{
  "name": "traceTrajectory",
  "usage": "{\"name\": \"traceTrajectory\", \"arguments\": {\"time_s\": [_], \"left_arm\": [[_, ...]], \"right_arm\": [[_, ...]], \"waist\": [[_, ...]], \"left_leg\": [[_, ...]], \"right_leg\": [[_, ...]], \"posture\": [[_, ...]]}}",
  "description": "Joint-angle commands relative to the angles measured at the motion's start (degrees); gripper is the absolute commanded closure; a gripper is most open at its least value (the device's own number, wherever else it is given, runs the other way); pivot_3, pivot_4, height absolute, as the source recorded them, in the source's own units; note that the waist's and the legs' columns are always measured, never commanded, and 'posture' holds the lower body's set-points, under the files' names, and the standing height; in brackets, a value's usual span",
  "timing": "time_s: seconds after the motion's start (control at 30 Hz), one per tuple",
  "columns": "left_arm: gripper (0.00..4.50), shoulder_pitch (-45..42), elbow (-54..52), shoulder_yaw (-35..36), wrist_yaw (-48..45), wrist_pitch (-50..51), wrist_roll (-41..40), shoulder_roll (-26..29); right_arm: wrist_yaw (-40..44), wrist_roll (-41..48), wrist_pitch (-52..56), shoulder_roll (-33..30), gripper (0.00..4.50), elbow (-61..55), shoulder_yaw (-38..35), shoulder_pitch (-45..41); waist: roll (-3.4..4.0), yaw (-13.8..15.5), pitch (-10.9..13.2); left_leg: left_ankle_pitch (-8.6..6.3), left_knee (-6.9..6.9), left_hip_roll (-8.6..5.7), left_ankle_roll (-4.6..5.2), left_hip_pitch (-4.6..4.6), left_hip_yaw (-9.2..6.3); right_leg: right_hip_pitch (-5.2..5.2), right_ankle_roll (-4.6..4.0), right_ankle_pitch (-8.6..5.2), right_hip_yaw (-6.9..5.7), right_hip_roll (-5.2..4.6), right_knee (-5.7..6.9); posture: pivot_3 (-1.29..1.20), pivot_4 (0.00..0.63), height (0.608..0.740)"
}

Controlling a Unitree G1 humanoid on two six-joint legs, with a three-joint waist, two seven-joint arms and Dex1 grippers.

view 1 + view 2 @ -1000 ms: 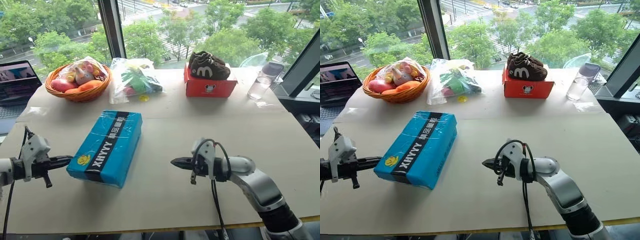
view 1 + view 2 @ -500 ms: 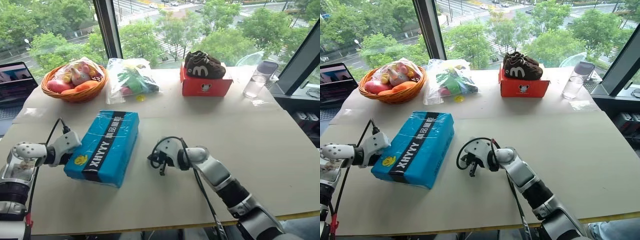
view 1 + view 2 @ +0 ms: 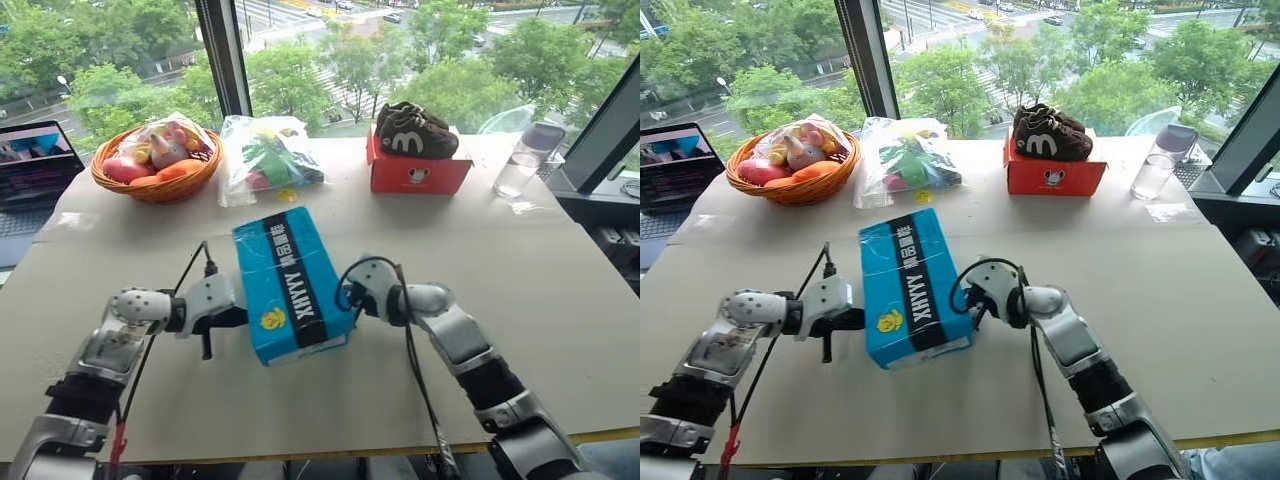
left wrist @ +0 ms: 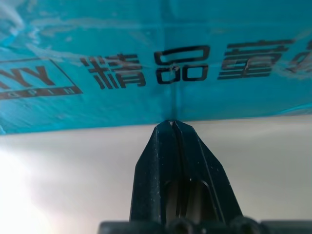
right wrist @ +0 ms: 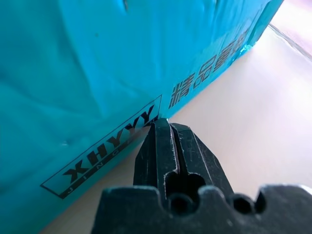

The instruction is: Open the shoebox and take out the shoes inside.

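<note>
Left eye view: one blue shoebox, two grippers.

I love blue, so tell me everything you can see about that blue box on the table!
The shoebox is bright blue, looks like cardboard under shiny wrap, with a black lettered band along its lid and a round yellow sticker near the front. It is closed and lies flat on the table, turned a little askew. The left gripper and right gripper, both shut, press their tips against its two long sides.
</note>
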Motion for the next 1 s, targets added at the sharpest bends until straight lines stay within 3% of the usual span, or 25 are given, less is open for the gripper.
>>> {"name": "traceTrajectory", "arguments": {"time_s": [0.03,0.4,0.57,0.67,0.8,1.0], "left_arm": [[4.45,-3.5,1.3,-3.4,0.4,-2.9,0.8,-3.9],[4.45,-7.9,10.5,-2.5,2.0,-10.3,2.4,-6.4],[4.45,-2.3,5.2,3.2,2.0,-7.5,-3.9,-4.8],[4.45,6.0,-4.1,10.5,3.2,-1.9,-10.8,-2.6],[4.45,24.4,-27.2,20.9,8.7,8.5,-24.0,-3.5],[4.45,38.3,-49.1,32.2,16.6,21.1,-40.6,-1.4]], "right_arm": [[0.9,1.1,0.7,-1.8,4.50,-4.2,-1.8,1.3],[1.1,1.4,4.0,-2.9,4.50,-8.6,-2.5,3.8],[1.6,1.4,3.3,-3.6,4.50,-7.6,-3.0,4.1],[2.2,1.5,2.4,-4.8,4.50,-6.2,-3.9,4.1],[3.7,1.7,0.6,-7.2,4.50,-3.7,-4.9,3.7],[7.2,3.3,-0.7,-10.0,4.50,-3.3,-6.1,4.3]], "waist": [[0.00,0.1,0.0],[0.01,-0.1,0.0],[0.01,-0.7,0.0],[0.01,-1.0,0.0],[0.03,-1.7,0.0],[0.00,0.0,0.1]], "left_leg": [[-0.01,0.09,-0.01,0.02,0.02,0.02],[0.01,0.28,0.00,0.06,0.38,0.02],[0.01,0.26,0.01,0.06,0.34,0.02],[0.01,0.24,0.04,0.06,0.30,0.02],[-0.03,0.17,0.08,0.11,0.31,0.06],[-0.04,0.26,0.15,0.12,0.43,0.08]], "right_leg": [[0.10,0.05,0.03,0.00,0.00,-0.01],[0.63,0.19,0.10,0.00,0.01,-0.07],[0.59,0.18,0.10,0.01,0.01,-0.10],[0.50,0.17,0.10,0.04,0.02,-0.11],[0.45,0.15,0.11,0.15,0.01,-0.18],[0.70,0.11,0.12,0.09,0.02,-0.18]], "posture": [[0.00,0.150,0.740],[0.00,0.150,0.740],[0.00,0.150,0.740],[0.00,0.150,0.740],[0.00,0.150,0.740],[0.00,0.150,0.740]]}}
